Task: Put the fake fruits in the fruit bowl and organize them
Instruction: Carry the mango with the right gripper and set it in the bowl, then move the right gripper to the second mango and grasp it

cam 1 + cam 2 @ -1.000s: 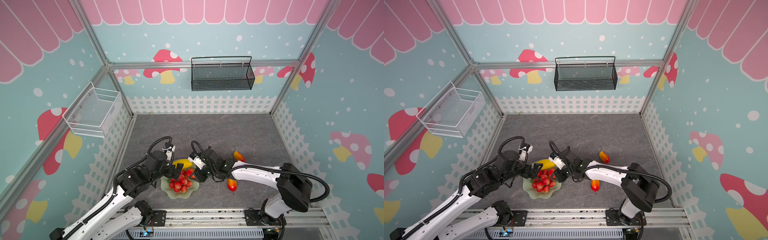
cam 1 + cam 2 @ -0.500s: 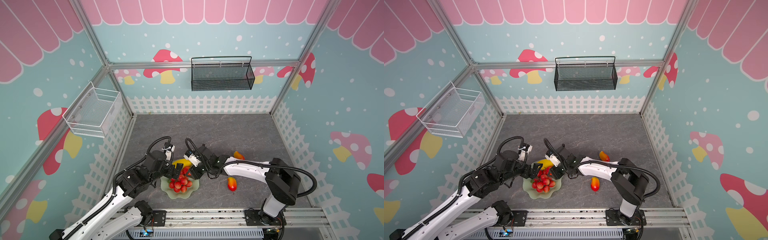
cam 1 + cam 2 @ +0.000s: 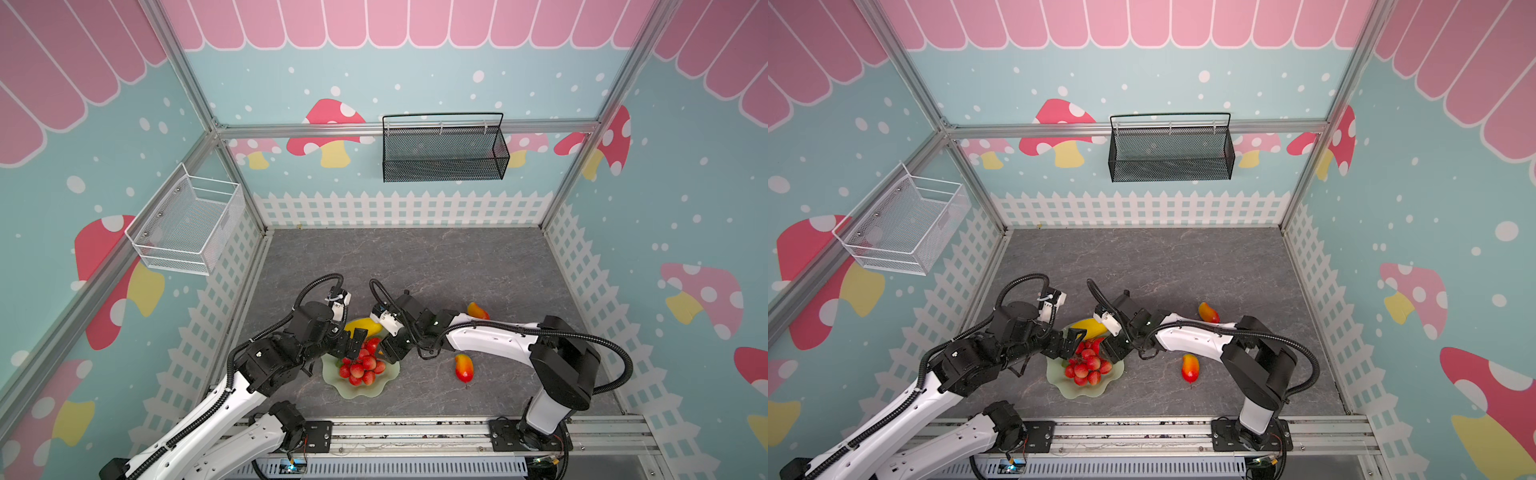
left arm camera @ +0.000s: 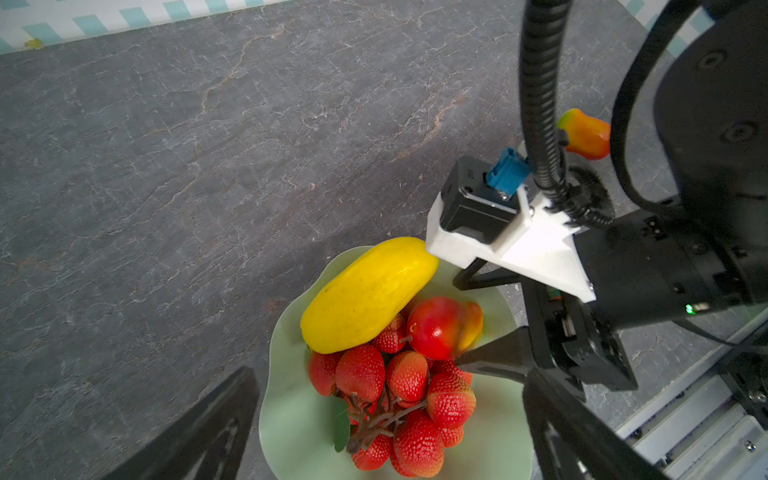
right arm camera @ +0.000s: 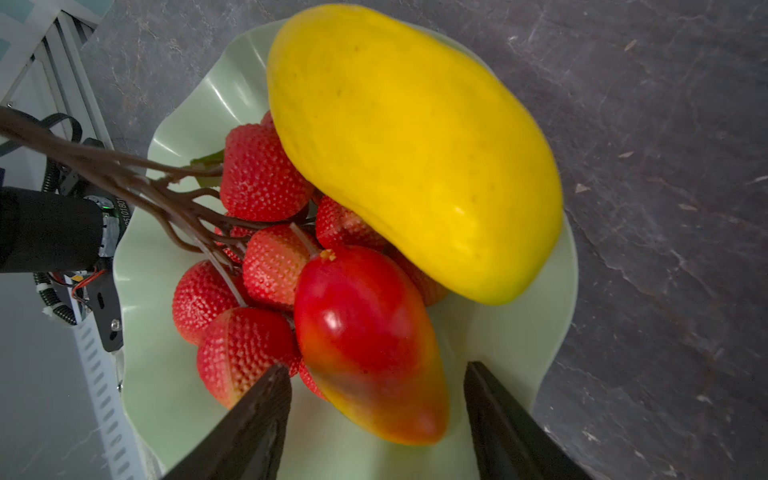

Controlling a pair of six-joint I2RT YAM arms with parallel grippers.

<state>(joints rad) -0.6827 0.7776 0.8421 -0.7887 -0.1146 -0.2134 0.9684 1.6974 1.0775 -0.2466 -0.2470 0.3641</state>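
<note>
**Bimanual workspace, seen from above and from both wrists.** The shallow, pale green, glossy fruit bowl (image 3: 358,394) (image 3: 1084,394) with a wavy scalloped rim stands on the near part of the grey stone-patterned desk (image 3: 415,266), between the two arms.

The bowl holds three items:
- A glossy yellow oblong fruit (image 3: 365,326) (image 5: 411,153) lies along the far rim.
- A bunch of small red berries (image 3: 361,369) (image 4: 399,395) on a dark stem fills the middle, and the yellow fruit leans on it.
- One red-to-yellow mango-shaped fruit (image 4: 440,328) (image 5: 365,340) lies against the berries, just beside the yellow fruit.

The right tool (image 5: 378,365) (image 3: 382,352) is over the bowl's right side with its jaws parted, one on each side of this mango-shaped fruit. The right wrist view shows a gap at both fingers, so nothing is gripped. The left tool (image 4: 392,372) (image 3: 355,343) hangs over the bowl's left side, jaws spread wide and empty.

On the desk to the right of the bowl, apart from it, lie a farther mango-shaped fruit (image 3: 478,311), just beyond the right arm, and a nearer mango-shaped fruit (image 3: 464,368). A black wire mesh basket (image 3: 442,151) and a white wire mesh basket (image 3: 187,226) hang on the walls.
</note>
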